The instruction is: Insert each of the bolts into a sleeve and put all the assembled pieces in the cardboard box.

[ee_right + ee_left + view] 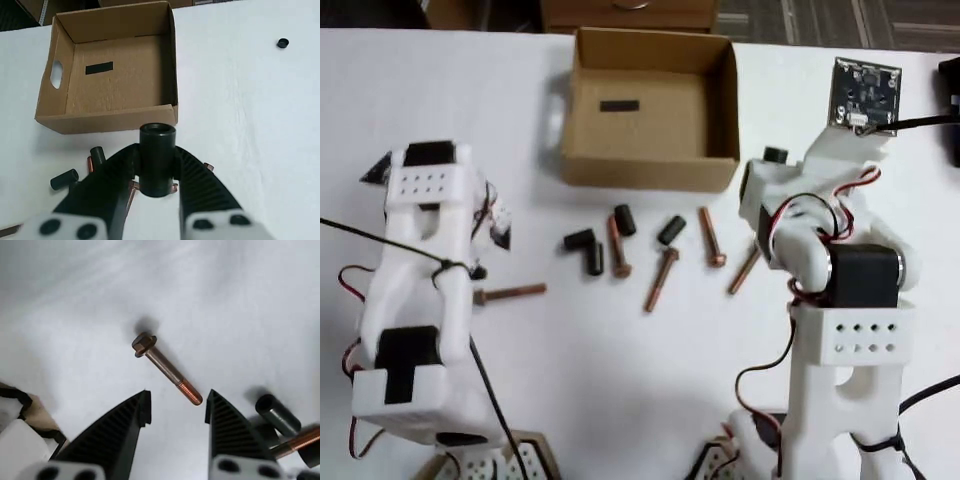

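Note:
My left gripper (175,405) is open above the white table. A copper bolt (166,369) lies just beyond its fingertips, threaded end toward them; the same bolt (510,292) lies beside the left arm (420,250). My right gripper (156,172) is shut on a black sleeve (156,150), held upright with its bore facing up, in front of the cardboard box (107,117). That sleeve (776,155) shows at the right arm's tip, beside the box (650,170). Several bolts (662,278) and black sleeves (625,220) lie loose between the arms.
The box holds a flat black strip (619,105) on its floor. A small black piece (283,43) lies alone on the table, far from the box. Two sleeves (277,412) and a bolt end sit close to one left finger. Bare table lies in front of the parts.

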`<state>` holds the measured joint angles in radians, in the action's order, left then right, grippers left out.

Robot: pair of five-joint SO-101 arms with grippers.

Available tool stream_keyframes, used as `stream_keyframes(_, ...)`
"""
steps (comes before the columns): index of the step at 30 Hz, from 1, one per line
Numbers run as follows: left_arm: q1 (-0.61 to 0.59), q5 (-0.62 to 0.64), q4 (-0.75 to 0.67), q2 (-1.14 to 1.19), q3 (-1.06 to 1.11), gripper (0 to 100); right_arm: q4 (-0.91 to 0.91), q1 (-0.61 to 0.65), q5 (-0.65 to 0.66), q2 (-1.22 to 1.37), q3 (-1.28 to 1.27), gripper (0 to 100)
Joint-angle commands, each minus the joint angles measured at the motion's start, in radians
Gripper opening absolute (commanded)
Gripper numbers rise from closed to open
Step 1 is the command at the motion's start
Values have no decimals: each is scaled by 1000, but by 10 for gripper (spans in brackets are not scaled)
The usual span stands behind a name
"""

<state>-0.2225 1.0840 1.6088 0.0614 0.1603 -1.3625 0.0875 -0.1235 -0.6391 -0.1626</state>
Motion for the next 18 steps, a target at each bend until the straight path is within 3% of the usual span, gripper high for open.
stream_keyframes(1,6,25,-32,-26,10,199,39,-27,43,-27,40,19)
stream_keyframes(9,-37,18,-164,-86,236,199,170,-130,138,-21,40,19)
stream_keyframes(15,-138,-74,-290,-178,432,199,196,-147,130,39,41,19)
stream_keyframes(18,-133,-87,-339,-176,467,199,193,-145,129,44,44,19)
